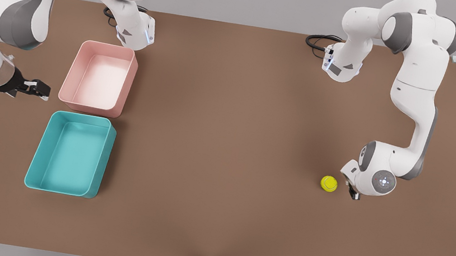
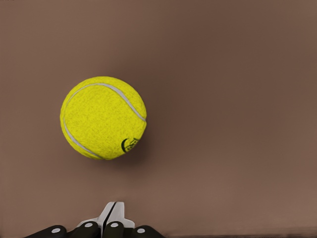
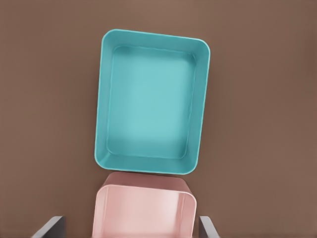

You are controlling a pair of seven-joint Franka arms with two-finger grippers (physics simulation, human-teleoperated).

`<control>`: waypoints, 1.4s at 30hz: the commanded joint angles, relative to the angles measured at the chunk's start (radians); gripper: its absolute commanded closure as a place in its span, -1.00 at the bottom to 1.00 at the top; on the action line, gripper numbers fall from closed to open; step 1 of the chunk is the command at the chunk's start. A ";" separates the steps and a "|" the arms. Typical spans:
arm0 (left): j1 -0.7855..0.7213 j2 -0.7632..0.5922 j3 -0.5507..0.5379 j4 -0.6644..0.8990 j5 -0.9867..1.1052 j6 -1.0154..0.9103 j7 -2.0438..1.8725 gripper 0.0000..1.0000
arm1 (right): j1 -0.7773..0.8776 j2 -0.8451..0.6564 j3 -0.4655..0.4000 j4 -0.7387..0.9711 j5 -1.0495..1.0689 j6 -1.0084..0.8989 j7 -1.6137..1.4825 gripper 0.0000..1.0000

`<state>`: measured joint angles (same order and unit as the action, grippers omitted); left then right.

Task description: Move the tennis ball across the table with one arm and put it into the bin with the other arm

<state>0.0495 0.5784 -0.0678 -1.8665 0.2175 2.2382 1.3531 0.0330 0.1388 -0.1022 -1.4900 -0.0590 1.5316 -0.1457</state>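
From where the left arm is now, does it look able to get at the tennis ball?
Probably yes. The left end effector sits right beside the tennis ball, fingers together, with only bare table between them. It would need to open first to grasp.

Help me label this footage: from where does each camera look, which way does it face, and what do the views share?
Front view: high above the table, looking down; both arms show.
Left wrist view: by the left gripper, fingers together, facing the tennis ball.
Right wrist view: above the right gripper, fingers apart, facing down at the bin and pink tray.
Shared: ball with front-and-left; trays with front-and-right.
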 commanded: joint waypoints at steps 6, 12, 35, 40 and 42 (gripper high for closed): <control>-0.006 0.021 -0.001 -0.003 0.017 0.066 0.264 0.57 | 0.004 0.001 -0.001 0.000 0.001 -0.001 -0.029 -1.00; -0.132 0.018 -0.093 -0.005 0.017 0.067 -0.504 0.57 | 0.002 0.001 -0.001 0.000 0.001 -0.002 -0.032 -1.00; -0.217 -0.399 0.082 0.570 -0.202 -1.020 -1.546 -1.00 | 0.189 0.257 0.024 0.054 0.142 0.178 -0.008 -1.00; -0.217 -0.365 0.071 0.561 -0.196 -0.990 -1.548 -1.00 | 0.384 0.551 0.058 0.180 0.176 0.484 0.581 -1.00; -0.218 -0.359 0.071 0.560 -0.196 -0.990 -1.548 -1.00 | 0.449 0.591 0.056 0.169 0.176 0.582 0.747 -1.00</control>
<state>-0.1686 0.2168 0.0032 -1.3068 0.0227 1.2861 0.1395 0.4623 0.7175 -0.0461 -1.3198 0.1024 1.8814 -0.0024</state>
